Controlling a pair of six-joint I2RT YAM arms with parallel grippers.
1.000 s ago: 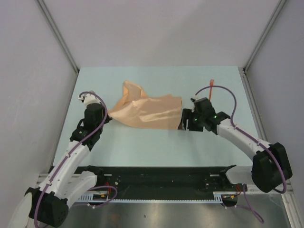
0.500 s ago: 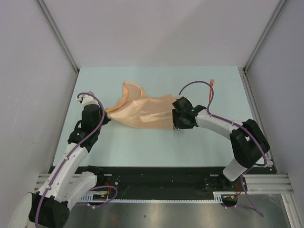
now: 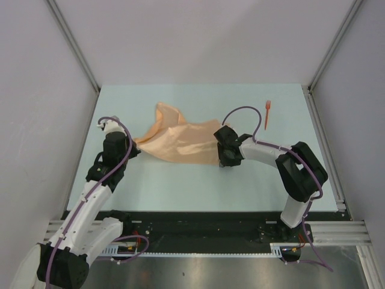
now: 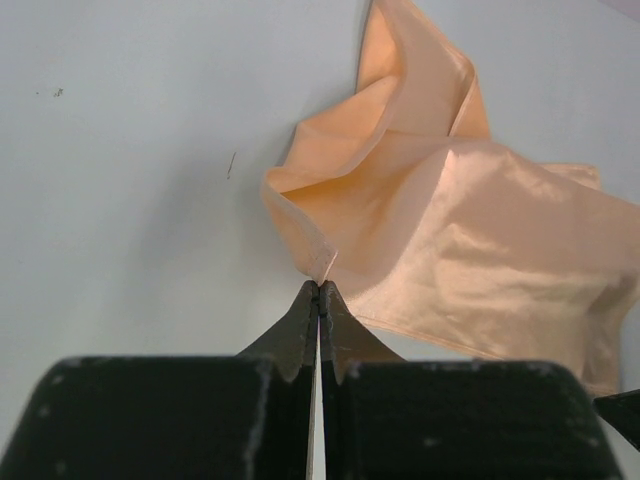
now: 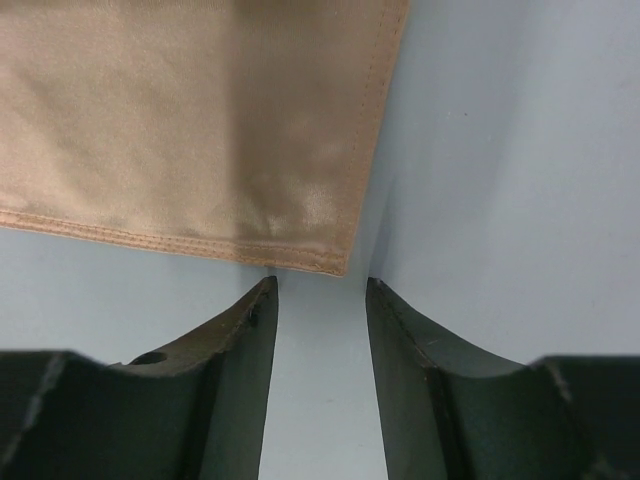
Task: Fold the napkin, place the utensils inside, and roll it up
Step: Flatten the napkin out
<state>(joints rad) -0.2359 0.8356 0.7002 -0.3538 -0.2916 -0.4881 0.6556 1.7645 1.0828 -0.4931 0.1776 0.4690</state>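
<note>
Napkin (image 3: 180, 141) in left pincer (image 4: 319, 290) — utensil (image 3: 266, 113) (red) apart.

The table (image 3: 180, 186) has a flat, pale blue-green top, matte and without any pattern. In the left wrist view a short dark mark (image 4: 231, 165) is visible on it. Three plain light-grey walls close the space: a back wall (image 3: 198, 36), a left wall (image 3: 36, 120) and a right wall (image 3: 361, 132). A silver metal profile (image 3: 73, 45) runs along each back corner. A black rail (image 3: 204, 223) runs along the near edge of the table, and a grey metal sheet (image 3: 204, 271) lies below it. The light is soft and even, and the shadows are weak.
</note>
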